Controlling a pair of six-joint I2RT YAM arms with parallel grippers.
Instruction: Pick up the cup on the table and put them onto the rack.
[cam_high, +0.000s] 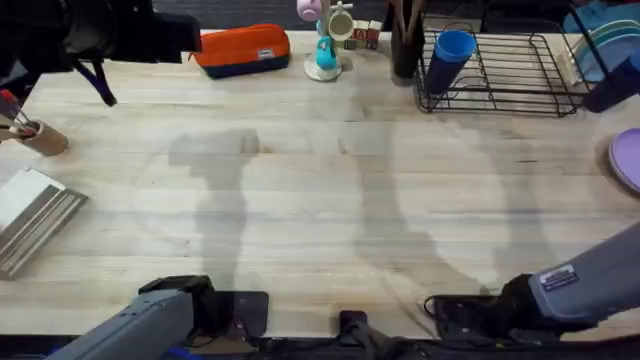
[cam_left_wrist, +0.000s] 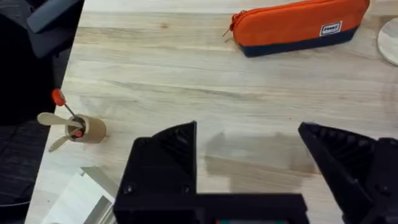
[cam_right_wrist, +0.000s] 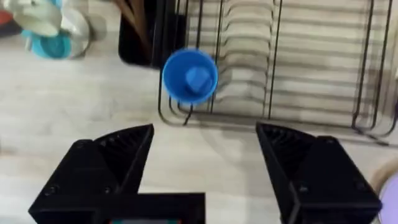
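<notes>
A blue cup (cam_high: 449, 57) rests tilted on the left end of the black wire rack (cam_high: 505, 72) at the table's back right; the right wrist view looks into its round mouth, the cup (cam_right_wrist: 189, 74) leaning against the rack (cam_right_wrist: 292, 62). My right gripper (cam_right_wrist: 205, 155) is open, well short of the rack, with bare table (cam_high: 320, 200) between its fingers. The left gripper (cam_left_wrist: 249, 152) is open too, over bare wood at the near left. Both arms sit low at the table's front edge.
An orange pencil case (cam_high: 241, 49) and a pastel mug tree (cam_high: 328, 42) stand at the back. A dark utensil holder (cam_high: 405, 40) is left of the rack. A cork holder with utensils (cam_high: 35, 135) and a metal tray (cam_high: 35, 215) lie far left; a purple plate (cam_high: 628, 158) sits far right.
</notes>
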